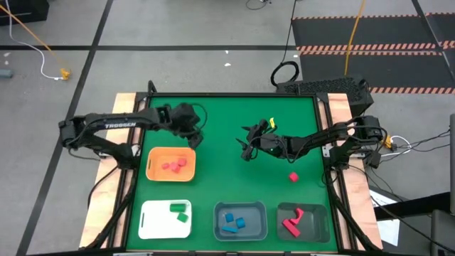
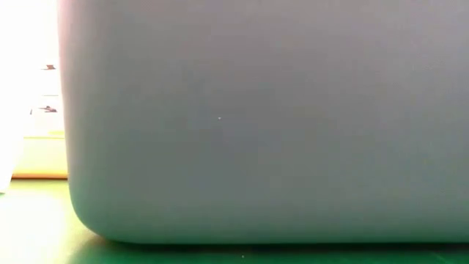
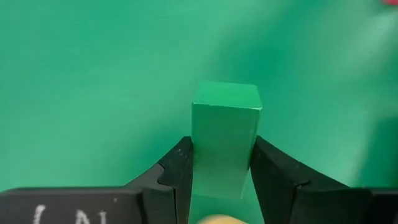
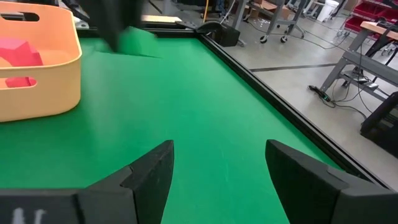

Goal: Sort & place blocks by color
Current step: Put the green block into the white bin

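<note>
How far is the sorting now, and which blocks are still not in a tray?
Mostly done. The orange tray holds red blocks, the white tray green ones, the grey tray blue ones; the dark tray also holds red pieces. In hand: the left gripper is shut on a green block. Left: one red cube on the mat, near the open right gripper.

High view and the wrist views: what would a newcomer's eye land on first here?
First, the small green rectangular block clamped between the left gripper's dark fingers, over the green mat behind the orange plastic tray holding red blocks. Next, a lone red cube lies loose on the mat near the right edge, behind the dark grey tray. The right gripper hangs open over mid-table, empty.
</note>
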Robot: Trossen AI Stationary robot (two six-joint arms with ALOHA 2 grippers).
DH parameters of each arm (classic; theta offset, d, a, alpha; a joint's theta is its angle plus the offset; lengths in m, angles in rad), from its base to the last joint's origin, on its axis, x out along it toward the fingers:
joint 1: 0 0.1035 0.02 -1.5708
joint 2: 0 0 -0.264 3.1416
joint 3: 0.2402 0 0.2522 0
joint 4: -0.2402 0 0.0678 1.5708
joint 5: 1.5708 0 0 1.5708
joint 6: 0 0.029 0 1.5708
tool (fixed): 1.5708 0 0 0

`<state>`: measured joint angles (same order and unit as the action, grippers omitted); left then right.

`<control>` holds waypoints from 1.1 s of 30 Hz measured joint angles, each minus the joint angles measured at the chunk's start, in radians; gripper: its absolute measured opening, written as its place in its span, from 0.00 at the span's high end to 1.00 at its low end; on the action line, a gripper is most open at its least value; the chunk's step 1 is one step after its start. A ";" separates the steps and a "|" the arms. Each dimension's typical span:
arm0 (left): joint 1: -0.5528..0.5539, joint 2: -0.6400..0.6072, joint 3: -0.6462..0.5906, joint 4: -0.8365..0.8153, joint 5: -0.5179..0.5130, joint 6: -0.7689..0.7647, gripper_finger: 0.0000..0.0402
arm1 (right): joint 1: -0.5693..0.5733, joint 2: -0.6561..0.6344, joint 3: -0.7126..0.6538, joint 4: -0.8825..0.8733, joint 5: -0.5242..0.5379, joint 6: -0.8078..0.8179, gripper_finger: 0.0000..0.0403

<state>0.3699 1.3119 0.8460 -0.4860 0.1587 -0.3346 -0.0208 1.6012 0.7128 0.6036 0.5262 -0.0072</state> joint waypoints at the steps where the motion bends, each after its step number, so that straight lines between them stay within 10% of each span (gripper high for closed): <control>1: -0.036 -0.013 0.000 0.000 0.005 -0.023 0.68 | 0.000 0.000 0.000 0.000 0.000 0.000 0.39; 25: -0.874 -0.108 0.000 -0.149 0.164 -0.664 0.67 | 0.000 0.000 0.000 -0.011 0.000 0.000 0.39; 33: -0.975 -0.108 -0.006 -0.162 0.081 -0.801 0.62 | 0.000 0.000 0.000 -0.011 -0.001 0.000 0.39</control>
<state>-0.6047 1.2041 0.8398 -0.6477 0.2402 -1.1356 -0.0208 1.6012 0.7132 0.5924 0.5257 -0.0072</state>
